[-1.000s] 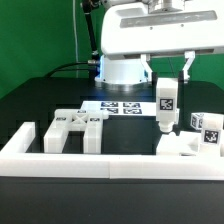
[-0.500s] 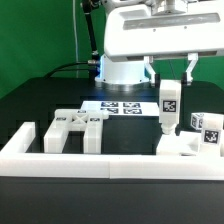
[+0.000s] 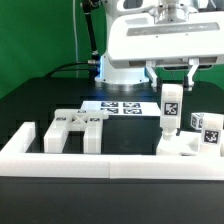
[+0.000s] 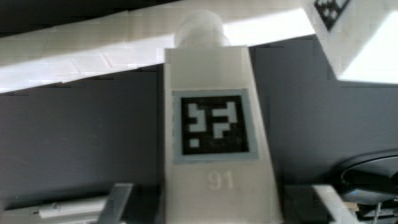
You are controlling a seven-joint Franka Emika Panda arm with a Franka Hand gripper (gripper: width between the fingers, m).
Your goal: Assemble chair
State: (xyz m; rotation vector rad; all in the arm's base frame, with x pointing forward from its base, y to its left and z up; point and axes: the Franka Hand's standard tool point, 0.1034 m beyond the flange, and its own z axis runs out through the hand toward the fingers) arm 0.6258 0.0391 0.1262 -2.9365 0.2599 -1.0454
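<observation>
My gripper [image 3: 171, 82] is shut on a white chair leg [image 3: 170, 108] and holds it upright above the table, its square tag facing the camera. In the wrist view the leg [image 4: 214, 90] fills the middle, clamped at its end between the two fingers [image 4: 135, 200] of the gripper [image 4: 228, 205]. The leg's lower end hangs just over a white slab [image 3: 182, 146] at the exterior view's right. Beside that slab stands a tagged white block [image 3: 208, 130]. Further white chair parts [image 3: 72, 128] lie at the exterior view's left.
A long white border wall [image 3: 110, 163] runs along the front, with a short arm at the exterior view's left [image 3: 27, 138]. The marker board [image 3: 122, 107] lies flat behind the parts, near the robot's base [image 3: 125, 70]. A green backdrop stands behind.
The held leg has shifted slightly toward the exterior view's right and a little lower. The wrist has turned.
</observation>
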